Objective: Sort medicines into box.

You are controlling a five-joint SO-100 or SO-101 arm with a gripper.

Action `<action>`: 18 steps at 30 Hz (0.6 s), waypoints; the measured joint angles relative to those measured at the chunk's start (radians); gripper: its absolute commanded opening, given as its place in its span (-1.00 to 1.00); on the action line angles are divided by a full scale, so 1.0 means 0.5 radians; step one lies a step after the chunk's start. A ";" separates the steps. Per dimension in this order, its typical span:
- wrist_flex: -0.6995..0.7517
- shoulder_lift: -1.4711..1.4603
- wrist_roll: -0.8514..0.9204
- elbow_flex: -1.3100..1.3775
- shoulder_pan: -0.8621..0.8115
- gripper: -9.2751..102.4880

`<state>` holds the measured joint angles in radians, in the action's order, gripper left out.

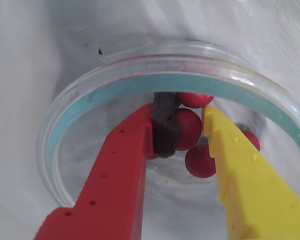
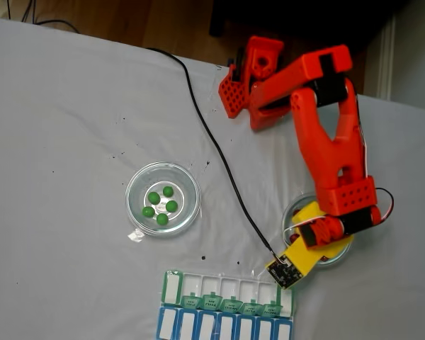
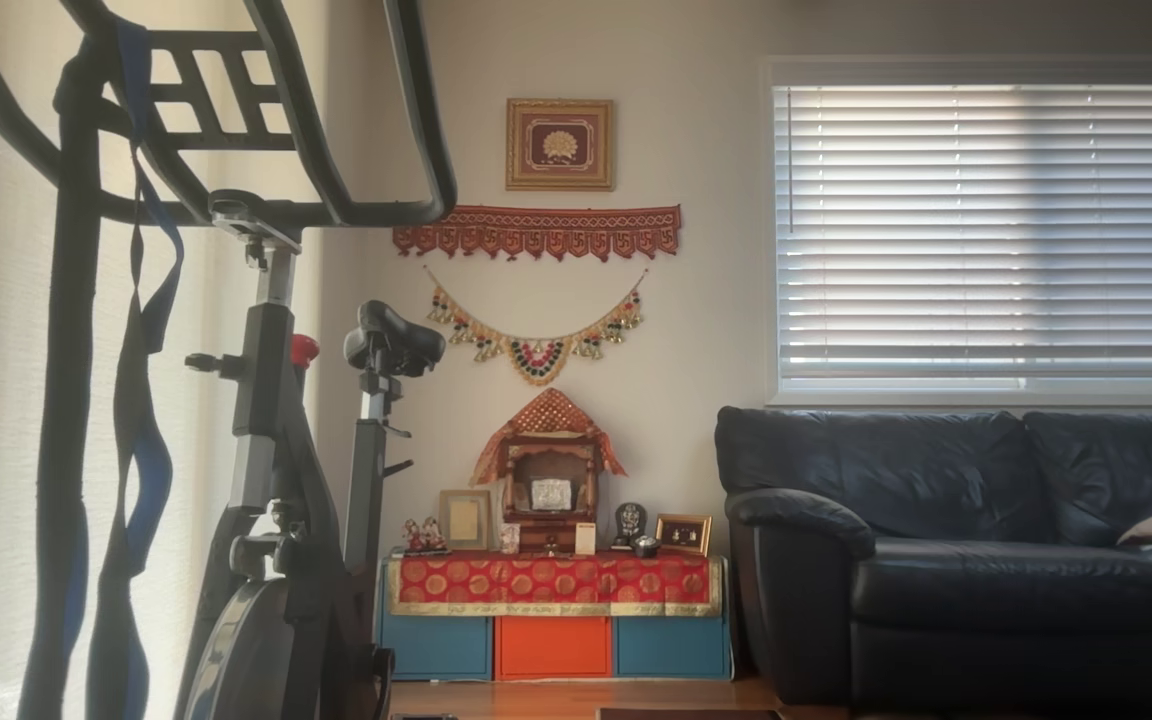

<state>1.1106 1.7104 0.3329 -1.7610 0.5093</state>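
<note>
Exercise bike, black sofa, small shrine, perhaps wooden, window blinds

Black sofa under blinded window

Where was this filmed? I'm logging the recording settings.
Most likely a home living room: a dark sofa, an exercise bike and a small decorated shrine against the wall.

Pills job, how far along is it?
Nothing looks sorted: five green pills sit in their dish, and the box compartments that show look empty. In hand: the pincer brackets a red pill in the other dish. All sorting remains.
</note>
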 measured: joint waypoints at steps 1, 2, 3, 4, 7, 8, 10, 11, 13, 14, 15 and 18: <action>0.018 0.000 -0.009 0.015 0.000 -0.82; 0.049 0.000 -0.018 0.034 0.000 -0.82; 0.067 0.000 -0.025 0.046 0.000 -0.82; 0.098 0.000 -0.037 0.067 0.000 -0.82; 0.196 0.000 -0.074 0.138 -0.015 -0.82; 0.224 0.000 -0.083 0.166 -0.025 -0.82; 0.285 0.025 -0.098 0.218 -0.058 -0.82; 0.304 0.043 -0.107 0.242 -0.083 -0.82; 0.328 0.092 -0.129 0.276 -0.135 -0.82; 0.337 0.110 -0.138 0.288 -0.153 -0.82; 0.344 0.132 -0.150 0.301 -0.166 -0.82; 0.365 0.202 -0.196 0.325 -0.181 -0.82</action>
<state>1.2931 1.8116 0.2347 -1.5984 0.4188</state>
